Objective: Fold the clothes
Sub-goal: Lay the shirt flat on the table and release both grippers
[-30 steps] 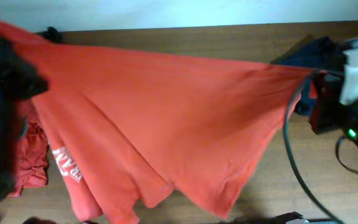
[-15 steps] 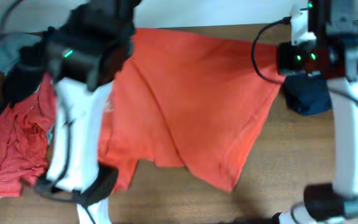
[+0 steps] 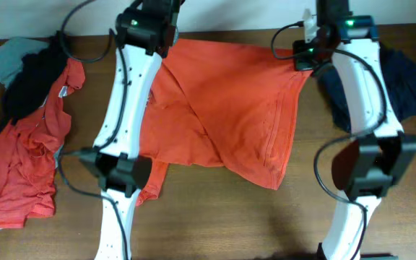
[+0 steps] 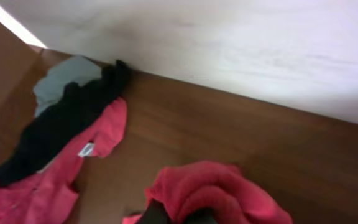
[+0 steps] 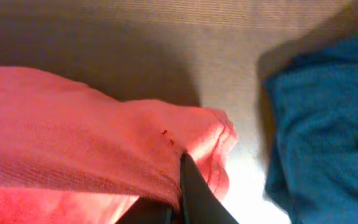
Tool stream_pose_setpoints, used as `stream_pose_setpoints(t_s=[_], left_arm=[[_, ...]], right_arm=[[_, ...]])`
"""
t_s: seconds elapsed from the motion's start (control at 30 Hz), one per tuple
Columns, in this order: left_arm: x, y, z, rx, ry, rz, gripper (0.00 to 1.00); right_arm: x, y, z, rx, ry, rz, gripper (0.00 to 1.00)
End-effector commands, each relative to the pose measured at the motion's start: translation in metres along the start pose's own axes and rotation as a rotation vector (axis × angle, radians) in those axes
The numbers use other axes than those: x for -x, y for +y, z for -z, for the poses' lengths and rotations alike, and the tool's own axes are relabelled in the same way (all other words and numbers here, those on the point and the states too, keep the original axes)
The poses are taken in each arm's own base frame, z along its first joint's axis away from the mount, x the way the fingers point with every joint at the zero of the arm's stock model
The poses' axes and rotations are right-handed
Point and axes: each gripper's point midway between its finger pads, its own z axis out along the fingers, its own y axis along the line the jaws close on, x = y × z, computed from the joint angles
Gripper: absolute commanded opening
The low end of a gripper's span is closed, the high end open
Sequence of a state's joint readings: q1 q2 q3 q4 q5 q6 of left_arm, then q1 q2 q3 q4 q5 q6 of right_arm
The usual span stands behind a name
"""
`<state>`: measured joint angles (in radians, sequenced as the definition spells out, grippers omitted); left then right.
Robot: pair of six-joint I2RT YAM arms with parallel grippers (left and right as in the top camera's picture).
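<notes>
An orange-red T-shirt hangs spread over the table's far middle, creased diagonally, its lettering hidden. My left gripper is shut on its far left corner, bunched round the jaws in the left wrist view. My right gripper is shut on its far right corner, with the cloth pinched at the jaws in the right wrist view. A second orange-red shirt, a black piece and a grey-blue piece lie piled at the left. A navy piece lies at the right.
The wooden table runs to a white wall at the back. Both arms stretch from the near edge to the far edge, with black cables looping beside them. The navy piece also shows in the right wrist view.
Both arms have carried the T-shirt from held up near the camera down and back. It now hangs from my grippers over the table, with its corners at the far edge.
</notes>
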<state>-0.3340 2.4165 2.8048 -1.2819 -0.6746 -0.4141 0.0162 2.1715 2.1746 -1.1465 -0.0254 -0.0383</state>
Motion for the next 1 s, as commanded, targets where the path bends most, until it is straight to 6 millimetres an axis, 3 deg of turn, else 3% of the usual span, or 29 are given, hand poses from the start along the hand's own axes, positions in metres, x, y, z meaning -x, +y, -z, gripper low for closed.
stream_pose_setpoints(t_s=[0.0,0.13,0.17,0.2,0.23,0.27,0.33,0.37,0.43,0.47,0.5,0.63,0.77,0.97], left_arm=[[-0.012,-0.008,-0.033,0.045,0.01,0.01,0.01],[-0.022,-0.026,-0.064,0.046,0.001,0.021,0.01],[-0.024,-0.031,-0.071,0.043,-0.004,0.026,0.06],[-0.026,-0.035,-0.077,0.041,-0.008,0.029,0.18],[-0.027,-0.038,-0.082,0.039,-0.013,0.034,0.35],[-0.029,-0.042,-0.087,0.038,-0.016,0.036,0.5],[-0.03,-0.046,-0.093,0.035,-0.023,0.03,0.7],[-0.029,-0.047,-0.093,0.033,-0.029,0.017,0.77],[-0.027,-0.048,-0.093,0.03,-0.037,-0.02,0.87],[-0.023,-0.047,-0.091,0.028,-0.044,-0.043,0.97],[-0.021,-0.046,-0.089,0.027,-0.047,-0.057,0.99],[-0.015,-0.043,-0.074,-0.006,-0.037,-0.077,0.99],[-0.012,-0.04,-0.049,-0.115,0.016,-0.082,0.99],[0.011,-0.001,0.01,-0.133,0.011,-0.071,0.99]], right_arm=[[0.0,0.0,-0.033,0.015,0.02,0.001,0.04],[0.011,0.0,-0.066,0.026,-0.014,0.002,0.04],[0.016,0.0,-0.072,0.025,-0.032,0.002,0.05],[0.019,-0.001,-0.076,0.023,-0.044,-0.001,0.22],[0.024,-0.001,-0.079,0.022,-0.062,-0.001,0.49],[0.027,-0.001,-0.081,0.021,-0.078,-0.001,0.64],[0.035,-0.005,-0.08,0.015,-0.107,-0.016,0.88],[0.038,-0.006,-0.078,0.015,-0.12,-0.028,0.93],[0.043,-0.01,-0.072,0.013,-0.137,-0.052,0.93],[0.044,-0.013,-0.067,0.013,-0.142,-0.064,0.94],[0.045,-0.013,-0.063,0.014,-0.144,-0.072,0.94],[0.047,-0.007,-0.034,0.04,-0.145,-0.07,0.99],[0.04,-0.003,0.003,0.057,-0.109,-0.088,0.98],[0.021,0.01,0.058,0.113,-0.049,-0.098,0.98]])
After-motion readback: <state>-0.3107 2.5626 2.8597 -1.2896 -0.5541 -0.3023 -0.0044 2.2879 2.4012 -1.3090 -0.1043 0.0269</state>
